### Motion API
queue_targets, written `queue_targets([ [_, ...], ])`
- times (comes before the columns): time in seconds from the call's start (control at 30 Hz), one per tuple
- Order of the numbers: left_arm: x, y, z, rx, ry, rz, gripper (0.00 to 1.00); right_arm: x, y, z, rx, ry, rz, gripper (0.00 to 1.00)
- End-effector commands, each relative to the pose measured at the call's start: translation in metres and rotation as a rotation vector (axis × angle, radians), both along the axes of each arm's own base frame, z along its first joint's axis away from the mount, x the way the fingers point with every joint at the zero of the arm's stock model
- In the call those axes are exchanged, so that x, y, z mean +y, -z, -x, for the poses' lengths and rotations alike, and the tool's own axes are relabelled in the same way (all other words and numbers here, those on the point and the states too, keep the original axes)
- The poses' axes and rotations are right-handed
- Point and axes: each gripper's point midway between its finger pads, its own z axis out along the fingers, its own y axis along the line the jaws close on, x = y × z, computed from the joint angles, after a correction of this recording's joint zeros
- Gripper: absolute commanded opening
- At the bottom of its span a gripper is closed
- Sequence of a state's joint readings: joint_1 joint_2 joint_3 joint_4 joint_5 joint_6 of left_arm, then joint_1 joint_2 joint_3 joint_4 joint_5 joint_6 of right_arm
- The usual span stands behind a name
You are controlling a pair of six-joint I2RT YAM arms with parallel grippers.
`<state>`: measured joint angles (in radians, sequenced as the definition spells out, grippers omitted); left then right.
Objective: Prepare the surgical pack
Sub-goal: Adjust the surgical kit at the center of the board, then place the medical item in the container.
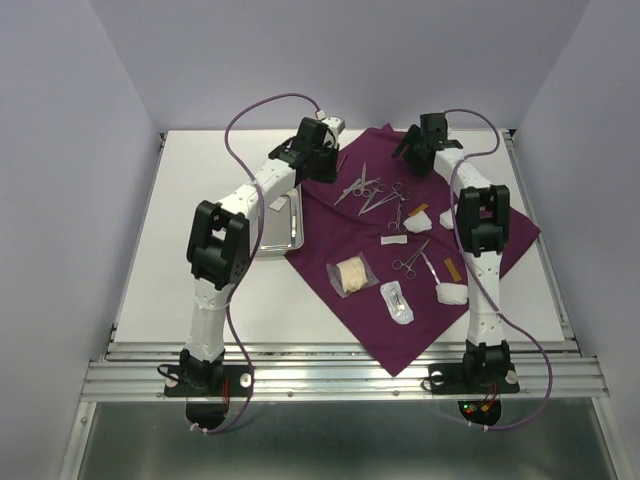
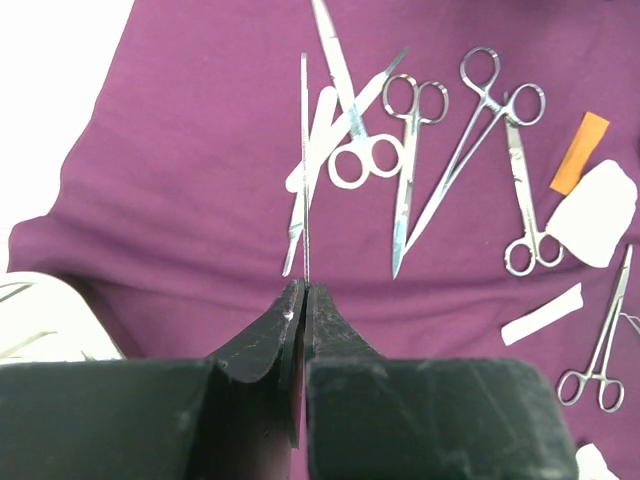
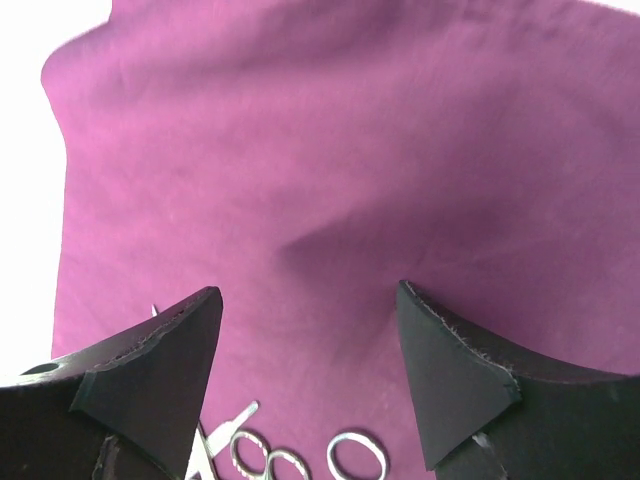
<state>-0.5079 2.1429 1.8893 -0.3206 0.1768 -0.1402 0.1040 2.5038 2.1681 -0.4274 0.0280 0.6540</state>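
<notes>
The plum-purple cloth (image 1: pixel 420 270) lies spread on the table with scissors (image 2: pixel 352 150), ring-handled forceps (image 2: pixel 480 110), white gauze pads (image 2: pixel 593 212) and clear packets (image 1: pixel 353 275) on it. The steel tray (image 1: pixel 281 222) sits just off the cloth's left edge. My left gripper (image 2: pixel 303 285) is shut on a thin steel instrument (image 2: pixel 304 170) that sticks straight out from its tips, above the cloth's far left part (image 1: pixel 335 140). Over the cloth's far corner, my right gripper (image 3: pixel 305 290) stands open with nothing between its fingers. Ring handles (image 3: pixel 357 457) show just below it.
An orange strip (image 2: pixel 580 152) and a white strip (image 2: pixel 540 314) lie among the instruments. A second clear packet (image 1: pixel 397 303) and a gauze pad (image 1: pixel 450 293) rest near the cloth's front. White walls close the table in on the left, right and back.
</notes>
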Motion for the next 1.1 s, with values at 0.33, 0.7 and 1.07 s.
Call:
queue_targets([
  [0.33,0.012,-0.026,-0.001,-0.017,0.004,0.036,0.00,-0.063,0.057,-0.011,0.102,0.124,0.018,0.77],
  [0.7,0.022,-0.030,0.007,-0.014,-0.033,0.030,0.00,-0.040,-0.045,-0.028,-0.080,0.008,-0.066,0.84],
  [1.07,0.083,-0.025,0.052,0.020,-0.221,0.093,0.00,-0.035,-0.150,0.042,-0.228,-0.015,-0.095,0.87],
])
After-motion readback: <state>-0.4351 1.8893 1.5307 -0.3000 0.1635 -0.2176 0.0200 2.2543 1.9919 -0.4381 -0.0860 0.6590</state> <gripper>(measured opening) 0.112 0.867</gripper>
